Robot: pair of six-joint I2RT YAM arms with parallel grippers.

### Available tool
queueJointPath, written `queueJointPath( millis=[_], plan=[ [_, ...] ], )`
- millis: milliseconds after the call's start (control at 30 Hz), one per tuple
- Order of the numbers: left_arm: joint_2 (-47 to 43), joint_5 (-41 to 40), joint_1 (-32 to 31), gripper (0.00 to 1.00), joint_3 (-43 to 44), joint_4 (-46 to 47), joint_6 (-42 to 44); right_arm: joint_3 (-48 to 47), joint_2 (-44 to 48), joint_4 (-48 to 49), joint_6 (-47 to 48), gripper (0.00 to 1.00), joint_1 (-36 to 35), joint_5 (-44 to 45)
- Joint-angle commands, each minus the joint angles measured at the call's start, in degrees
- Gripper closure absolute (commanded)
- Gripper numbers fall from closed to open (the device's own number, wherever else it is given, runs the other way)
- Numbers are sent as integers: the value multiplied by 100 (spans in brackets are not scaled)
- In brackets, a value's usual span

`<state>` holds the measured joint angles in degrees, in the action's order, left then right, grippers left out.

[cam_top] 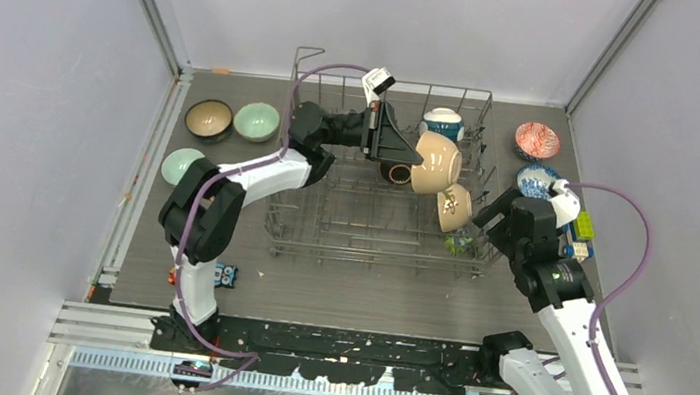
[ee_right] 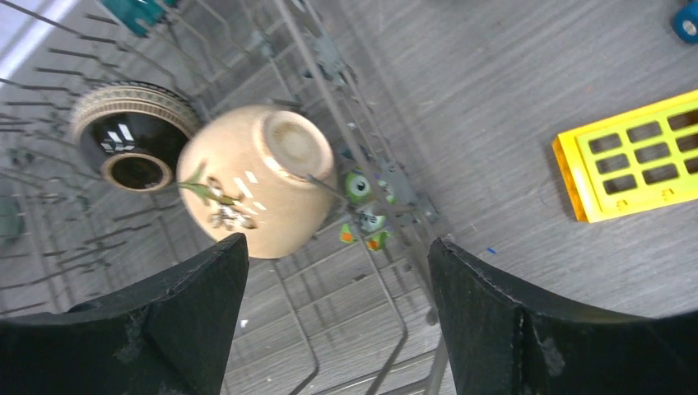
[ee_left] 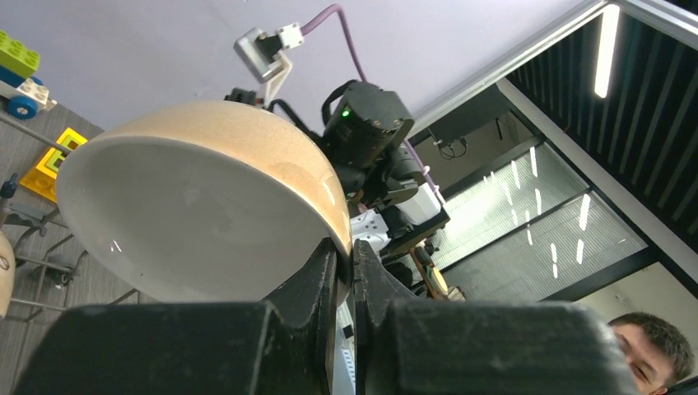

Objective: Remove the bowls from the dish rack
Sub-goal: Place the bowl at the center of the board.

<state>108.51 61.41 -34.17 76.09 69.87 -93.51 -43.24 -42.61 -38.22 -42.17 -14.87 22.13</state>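
Pinches the rim of a cream bowl (ee_left: 206, 206) between the closed fingers (ee_left: 317, 276) of the left end effector (ee_left: 344, 265), low in view. Shows the bowl tilted, pale inside toward the lens, speckled tan outside uppermost. Takes in, behind it, the right arm (ee_left: 368, 123) with a green light and a purple cable (ee_left: 329, 18). Catches at far left a green block (ee_left: 16, 51), a yellow grid plate (ee_left: 51, 160), wires of the dish rack (ee_left: 29, 218) and grey worktop (ee_left: 37, 329). Includes a person's head (ee_left: 650, 346) at bottom right.

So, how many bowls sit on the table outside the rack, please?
5: brown bowl, two green left of the rack; red, blue-and-white right of it. Others may be hidden.
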Motion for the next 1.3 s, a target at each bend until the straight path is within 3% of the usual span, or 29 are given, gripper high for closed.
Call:
queueJointPath(
  millis=[0,200,333,533,667,800,967,1267],
  plan=[
    [-753,-33,-8,100,395,-193,492,-701,27,-154,162,15,-29,-265],
    [-1524,12,-8,100,151,-1568,1592,-1457,-66,-439,304,12,-113,-662],
    [-2235,-69,-13,100,-53,-3104,2803,-2193,-155,-682,432,12,-201,-781],
    [-3640,-1090,-235,100,252,-7885,6408,-3115,-280,-715,626,12,-479,-1263],
    [-4267,-2173,-631,100,419,-9904,8008,-3585,-457,-647,737,12,-749,-1986],
    [-4753,-3565,-1197,100,315,-10878,8886,-3866,-761,-598,808,12,-1058,-2938],
    [-5227,-4790,-2103,100,47,-11353,9324,-4290,-1371,-820,881,16,-1465,-3805],
    [-5396,-6312,-3507,100,-61,-11792,10194,-5850,-2789,-2230,1601,17,-2886,-2727]
  ],
)
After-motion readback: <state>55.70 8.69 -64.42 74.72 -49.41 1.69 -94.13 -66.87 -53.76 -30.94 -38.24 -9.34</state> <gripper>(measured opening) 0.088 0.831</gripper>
